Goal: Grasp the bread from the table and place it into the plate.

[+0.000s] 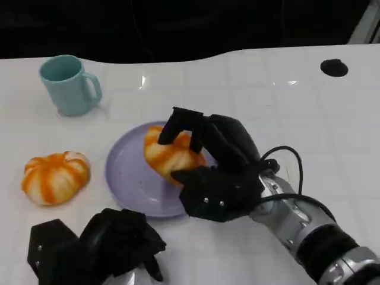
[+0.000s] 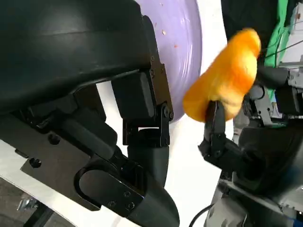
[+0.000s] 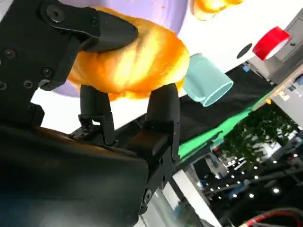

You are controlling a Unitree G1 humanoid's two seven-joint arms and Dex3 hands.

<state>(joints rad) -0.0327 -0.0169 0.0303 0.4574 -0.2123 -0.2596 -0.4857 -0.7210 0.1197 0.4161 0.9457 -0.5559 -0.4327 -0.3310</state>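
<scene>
Placing step: right robot hand (image 1: 217,172) grips bread (image 1: 169,155) over plate (image 1: 127,178), mid-counter. Next: lower, release. Left robot hand (image 1: 113,243) curled, holding nothing, near front edge.

The right hand (image 1: 217,172) hides part of the bread (image 1: 169,155).

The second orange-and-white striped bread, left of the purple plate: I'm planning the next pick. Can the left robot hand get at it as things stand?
Probably yes. The left robot hand holds nothing and sits just below the striped bread, with bare white table between them. The right robot hand is busy over the purple plate.
</scene>
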